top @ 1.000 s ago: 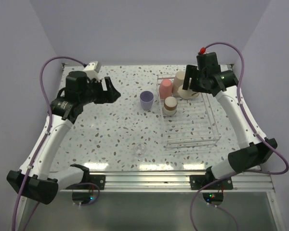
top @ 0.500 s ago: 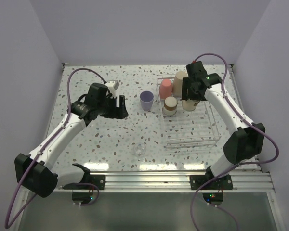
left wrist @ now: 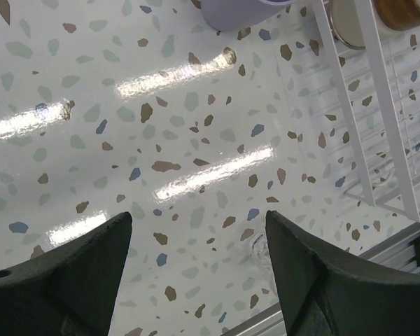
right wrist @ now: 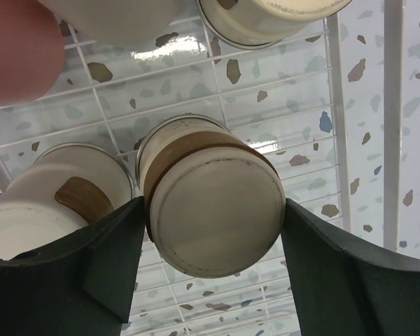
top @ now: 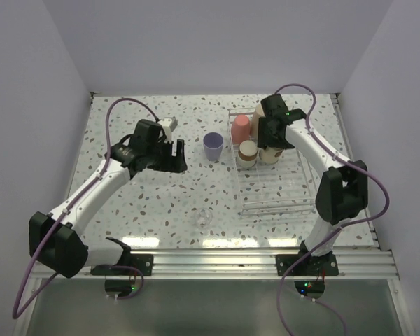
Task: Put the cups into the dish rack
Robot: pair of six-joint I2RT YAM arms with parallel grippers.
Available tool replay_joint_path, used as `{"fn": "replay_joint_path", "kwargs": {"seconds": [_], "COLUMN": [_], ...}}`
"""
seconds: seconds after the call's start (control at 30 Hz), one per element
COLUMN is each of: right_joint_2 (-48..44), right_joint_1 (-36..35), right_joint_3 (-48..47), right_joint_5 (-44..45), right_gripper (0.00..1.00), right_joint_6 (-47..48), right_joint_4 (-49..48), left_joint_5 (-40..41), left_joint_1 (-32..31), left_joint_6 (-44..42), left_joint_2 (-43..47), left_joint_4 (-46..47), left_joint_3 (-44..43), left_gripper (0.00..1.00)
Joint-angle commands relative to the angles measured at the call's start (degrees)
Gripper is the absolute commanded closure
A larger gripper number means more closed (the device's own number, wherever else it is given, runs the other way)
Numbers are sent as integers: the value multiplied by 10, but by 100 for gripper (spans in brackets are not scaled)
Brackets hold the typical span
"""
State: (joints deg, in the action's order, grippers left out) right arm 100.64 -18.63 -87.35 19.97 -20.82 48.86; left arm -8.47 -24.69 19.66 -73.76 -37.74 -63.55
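**Overhead view with both wrist views.** The right gripper (right wrist: 211, 213) pinches a short beige cup (right wrist: 217, 227) between its jaws, base upward, over the gridded floor of the dish rack (top: 287, 183) in the right half of the overhead frame. Whether the rim already rests on the grid cannot be told. The mouth-down pose suits draining, and the side grip leaves the rim free to settle. Other cups crowd it: a second beige cup (top: 248, 154) just beside it on the left and a pink cup (top: 240, 128) nearer the rack's upper edge, so release probably calls for a straight lift. The left gripper (left wrist: 197, 231), jaws spread and empty, hangs over the speckled table (top: 140, 203). It faces the lavender cup (top: 213, 145), which stands outside the rack near frame centre, not yet loaded.
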Motion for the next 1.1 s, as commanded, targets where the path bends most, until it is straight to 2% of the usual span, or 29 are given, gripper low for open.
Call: {"fn": "replay_joint_path", "kwargs": {"seconds": [0.0, 0.03, 0.07, 0.17, 0.2, 0.3, 0.37, 1.07], "right_joint_2": [9, 14, 15, 18, 17, 13, 5, -156], "right_joint_1": [0, 0, -1, -1, 0, -1, -1, 0], "right_joint_3": [1, 1, 2, 3, 3, -1, -4, -2], "right_joint_5": [0, -1, -2, -4, -3, -1, 0, 16], "right_gripper": [97, 91, 73, 54, 39, 14, 4, 2], "right_joint_6": [-11, -10, -9, -5, -4, 1, 3, 11], "right_joint_4": [-27, -27, -27, -28, -27, -25, -25, 31], "left_joint_5": [10, 10, 9, 6, 7, 9, 17, 21], "left_joint_1": [2, 2, 3, 3, 2, 2, 2, 11], "left_joint_6": [-21, -22, -23, -23, -22, -26, -30, -34], "left_joint_2": [-19, -23, -28, -55, -61, -82, -94, -140], "left_joint_4": [29, 31, 33, 37, 38, 37, 32, 42], "left_joint_3": [-32, -35, -43, -63, -69, -95, -117, -177], "left_gripper": [20, 20, 20, 20, 20, 20, 20, 17]}}
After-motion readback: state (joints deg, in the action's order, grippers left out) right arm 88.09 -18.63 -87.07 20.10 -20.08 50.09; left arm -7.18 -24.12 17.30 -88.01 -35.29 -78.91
